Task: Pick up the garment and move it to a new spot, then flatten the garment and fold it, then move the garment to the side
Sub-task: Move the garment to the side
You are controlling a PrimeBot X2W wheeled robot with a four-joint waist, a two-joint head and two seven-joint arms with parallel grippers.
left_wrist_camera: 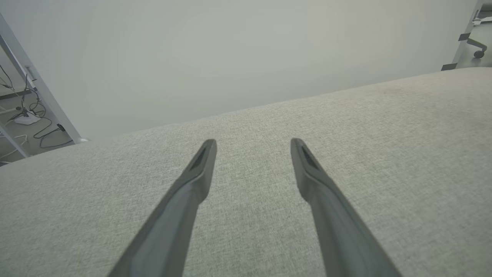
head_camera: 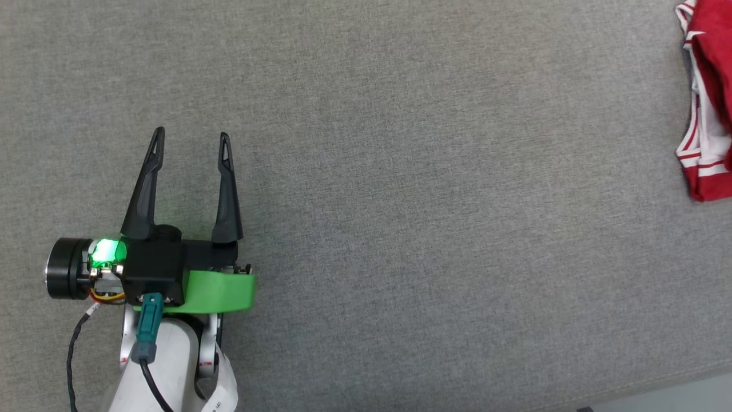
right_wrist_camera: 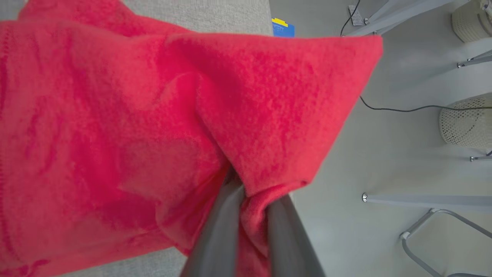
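**Garment gripped at the far right – folding not shown as done**

The right end effector is pinched narrow on a fold of the garment, red cloth bunching between and over its two fingers. In the head view the garment lies at the far right edge of the grey surface, partly cut off by the frame, with some white cloth and red-and-white striped trim showing. It looks rumpled there rather than laid flat. The left end effector hovers well apart from it over bare surface, jaws spread wide and holding nothing; its own camera shows the same wide gap.

As a judgement, a carry is in hand – but whether it is the first pick-up or the last move aside cannot be told. No neat fold is visible, so flattening and folding most likely remain.

No lettering or number on the garment can be read from here. A blue-and-yellow item on the floor may bear print, too small to make out.
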